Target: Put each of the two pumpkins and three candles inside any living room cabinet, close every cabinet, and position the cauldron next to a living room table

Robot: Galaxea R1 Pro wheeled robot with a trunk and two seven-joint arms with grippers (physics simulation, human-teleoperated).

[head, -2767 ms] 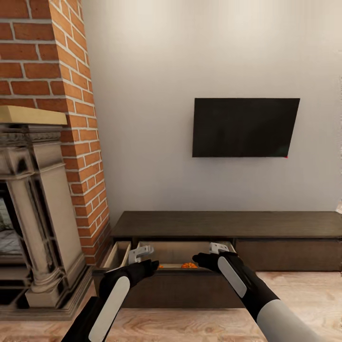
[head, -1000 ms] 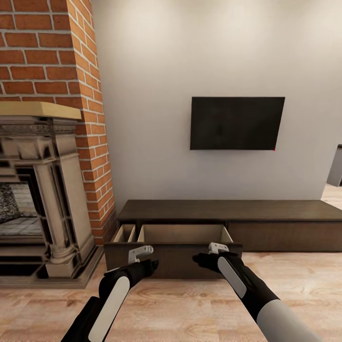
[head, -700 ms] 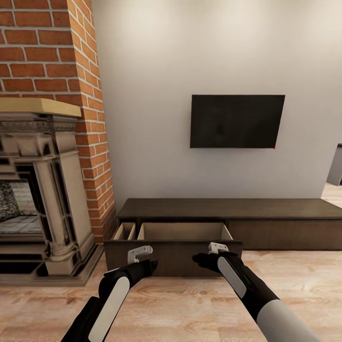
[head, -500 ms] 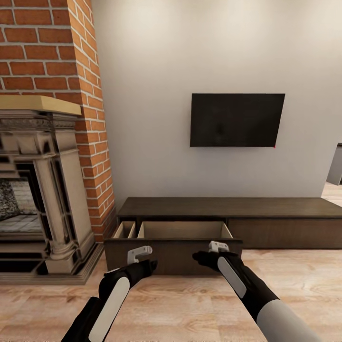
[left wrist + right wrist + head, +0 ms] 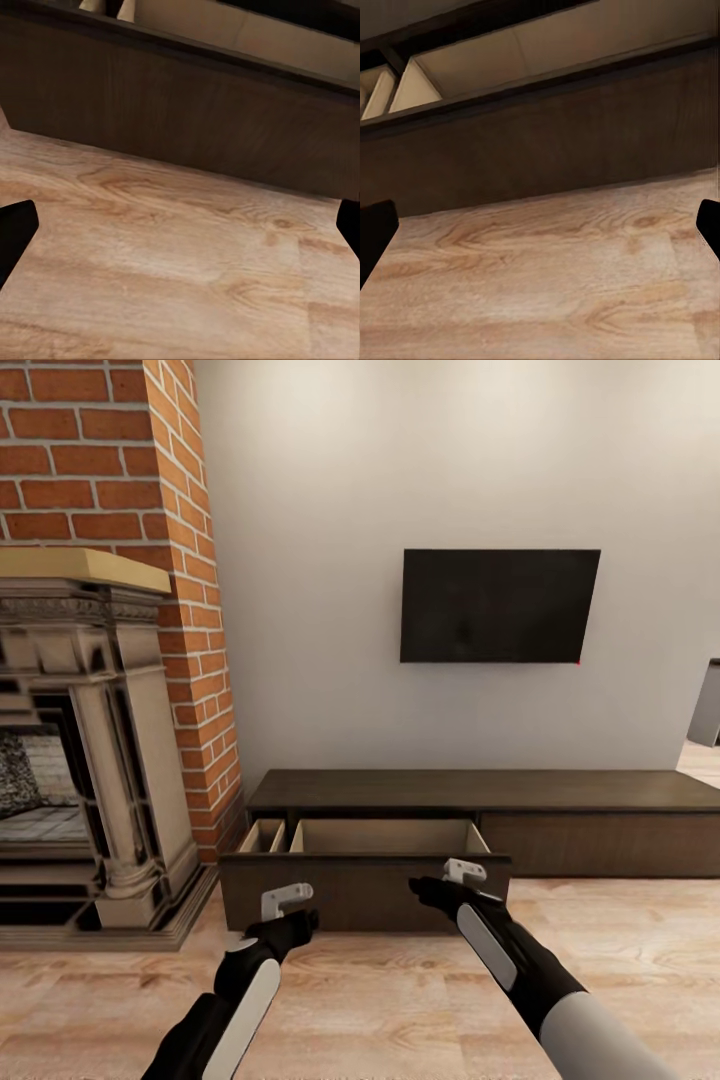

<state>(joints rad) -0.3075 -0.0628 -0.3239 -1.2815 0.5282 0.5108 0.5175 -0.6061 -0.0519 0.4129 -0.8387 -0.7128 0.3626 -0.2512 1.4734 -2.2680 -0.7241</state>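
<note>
**Open drawer of TV unit, both arms held short of it**

Head view, left edge: ornate grey-beige stone fireplace surround (image 5: 120,760) with a pale wooden mantel shelf (image 5: 80,568), fills the left side from mid-height down. Behind and above it, red brick chimney column (image 5: 150,460) runs to the upper left corner.

Lower left of centre: left gripper (image 5: 283,903), black fingers with a white-grey bracket above the wrist, hangs above the light wood plank floor (image 5: 380,1000), in front of the drawer front and apart from it. Left wrist view: the two dark fingertips at opposite frame edges, spread wide, nothing between them but floor, with the drawer front above it. Pincer parted, empty.

Centre: long low dark-brown wood TV cabinet (image 5: 480,792) stands against the plain off-white wall (image 5: 400,460). Its left-hand drawer (image 5: 365,880) is pulled out; pale beige inner walls visible, with a narrow side compartment at its left end. Drawer contents cannot be seen from this angle. Right-hand drawer fronts sit flush.

Upper centre-right: black flat rectangular television (image 5: 498,605) mounted on the wall above the cabinet.

Lower centre-right: right gripper (image 5: 464,872) overlaps the drawer front's top right edge in the frame; contact cannot be told. Right wrist view: dark fingertips at opposite edges, floor and drawer front between. Pincer parted, empty.
</note>
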